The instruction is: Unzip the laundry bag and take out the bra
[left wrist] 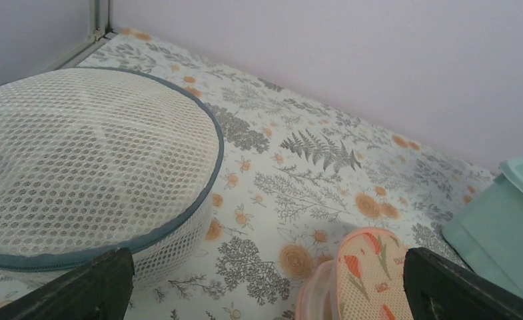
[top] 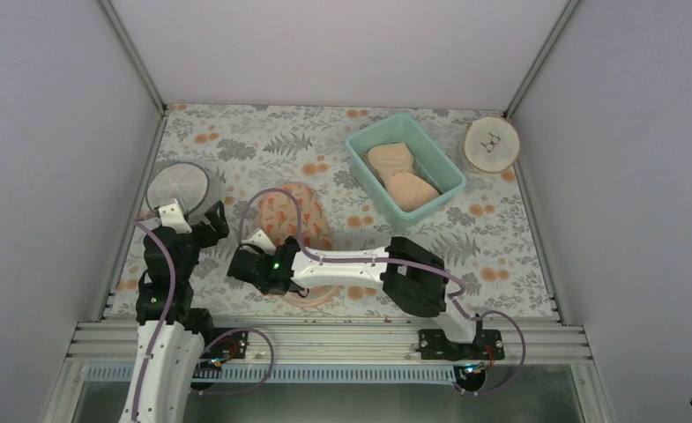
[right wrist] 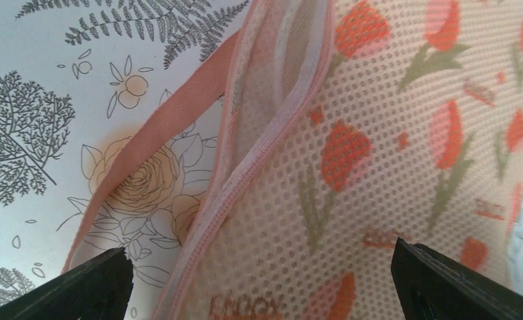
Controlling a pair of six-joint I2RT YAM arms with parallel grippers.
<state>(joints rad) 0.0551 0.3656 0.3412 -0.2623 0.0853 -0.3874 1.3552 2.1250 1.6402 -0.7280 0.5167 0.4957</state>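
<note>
1. Hovering with fingers spread wide, the right end effector (right wrist: 264,280) sits low over the zippered rim of the laundry bag (right wrist: 392,153) — gripping nothing.
2. The left end effector (left wrist: 265,283) is also spread apart and empty, near a white mesh drum (left wrist: 78,153).
3. The bag lies centre-left on the worktop (top: 236,132) — a teal tub (top: 357,152) with a beige bra (top: 401,174) stands well apart.

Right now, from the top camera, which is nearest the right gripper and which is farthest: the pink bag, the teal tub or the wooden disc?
1. The bag, just below the right gripper.
2. The tub, back right of it.
3. The disc, far right corner.
</note>
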